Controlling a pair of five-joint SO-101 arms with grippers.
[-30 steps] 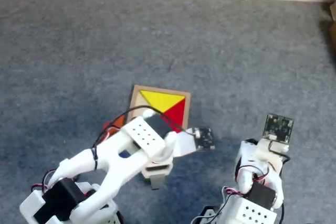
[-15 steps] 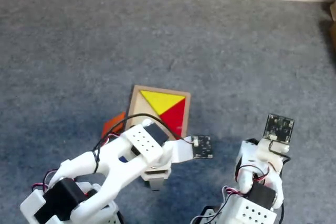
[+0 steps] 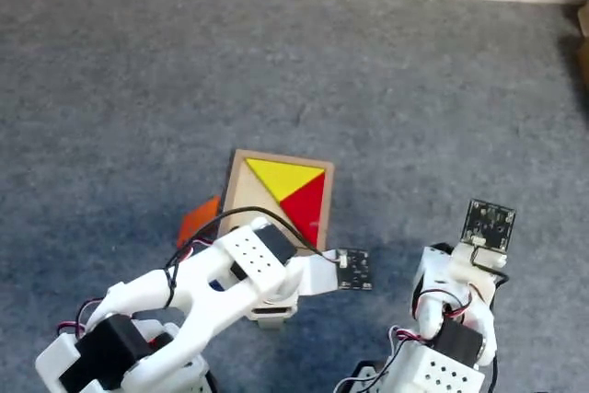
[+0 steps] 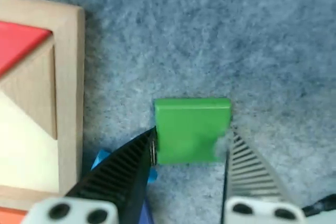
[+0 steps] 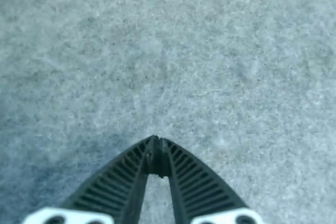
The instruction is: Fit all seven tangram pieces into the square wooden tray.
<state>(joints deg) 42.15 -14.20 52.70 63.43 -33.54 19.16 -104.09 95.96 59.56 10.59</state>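
Note:
The square wooden tray lies mid-table with a yellow triangle and a red triangle in its far part. My left arm covers the tray's near side. In the left wrist view my left gripper is closing on a green square piece that rests on the carpet just outside the tray's rim. A blue piece peeks out behind one finger. An orange piece lies at the tray's left side. My right gripper is shut with nothing in it, over bare carpet.
Grey carpet covers the whole table, with wide free room beyond and to the right of the tray. My right arm stands folded at the near right. Part of the tray floor is bare wood.
My left arm has come down a little, uncovering more of the tray and the orange piece. The right arm has stayed still.

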